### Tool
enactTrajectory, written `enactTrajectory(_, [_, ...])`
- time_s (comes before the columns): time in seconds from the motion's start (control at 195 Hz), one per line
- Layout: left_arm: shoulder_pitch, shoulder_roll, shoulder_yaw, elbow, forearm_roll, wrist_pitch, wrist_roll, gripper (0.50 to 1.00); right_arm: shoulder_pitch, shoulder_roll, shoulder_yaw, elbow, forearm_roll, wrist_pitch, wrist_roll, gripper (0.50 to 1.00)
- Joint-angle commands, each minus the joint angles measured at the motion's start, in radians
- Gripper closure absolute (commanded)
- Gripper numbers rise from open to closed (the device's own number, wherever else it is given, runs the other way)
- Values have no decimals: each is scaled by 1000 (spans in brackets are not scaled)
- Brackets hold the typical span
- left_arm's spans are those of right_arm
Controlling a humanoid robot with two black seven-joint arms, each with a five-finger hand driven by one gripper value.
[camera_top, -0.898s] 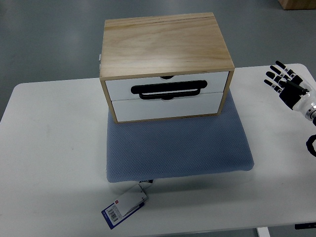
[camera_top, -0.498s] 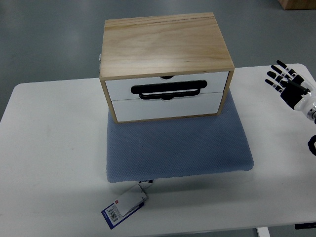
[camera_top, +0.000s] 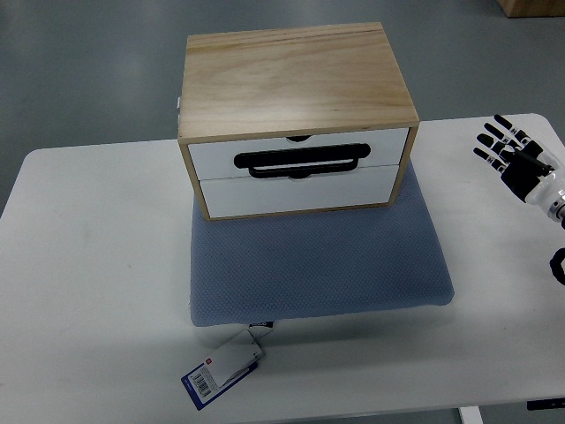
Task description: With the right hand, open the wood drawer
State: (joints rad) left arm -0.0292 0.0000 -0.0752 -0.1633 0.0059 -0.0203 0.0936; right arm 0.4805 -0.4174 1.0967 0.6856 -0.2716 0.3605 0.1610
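Note:
A light wood drawer box (camera_top: pixel 296 84) stands at the back of a blue-grey mat (camera_top: pixel 318 265) on the white table (camera_top: pixel 88 265). It has two white drawer fronts, both shut. The upper drawer (camera_top: pixel 300 157) carries a black bar handle (camera_top: pixel 300 162). The lower drawer (camera_top: pixel 296 193) sits just under it. My right hand (camera_top: pixel 512 155) is at the right edge of the table, well to the right of the box. Its fingers are spread and hold nothing. The left arm does not show.
A blue and white tag (camera_top: pixel 221 369) hangs from the mat's front edge, on the table near the front. The table's front edge runs along the bottom of the view. A brown box corner (camera_top: pixel 532 6) shows at the top right.
My right hand has shifted a little to the right and down, toward the table's right edge. The box and both drawers have not moved.

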Motion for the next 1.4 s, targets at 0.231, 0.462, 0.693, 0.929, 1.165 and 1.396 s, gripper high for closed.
enactTrajectory(0.231, [0,0,0,-1,0,0,0,500,13,-17,0,0,-1,12,0,570])
enactTrajectory(0.462, [0,0,0,-1,0,0,0,500,17,-18,2,-3,-3,17,-1,570])
enactTrajectory(0.693, [0,0,0,-1,0,0,0,500,15,-20,5,-3,-1,17,-1,570])
enactTrajectory(0.929, [0,0,0,-1,0,0,-2,500,18,-27,8,-1,-1,17,-1,570])
enactTrajectory(1.165, [0,0,0,-1,0,0,0,500,24,-83,-3,11,11,21,0,570])
enactTrajectory(1.396, [0,0,0,-1,0,-1,0,500,142,-268,-110,60,15,55,2,572])
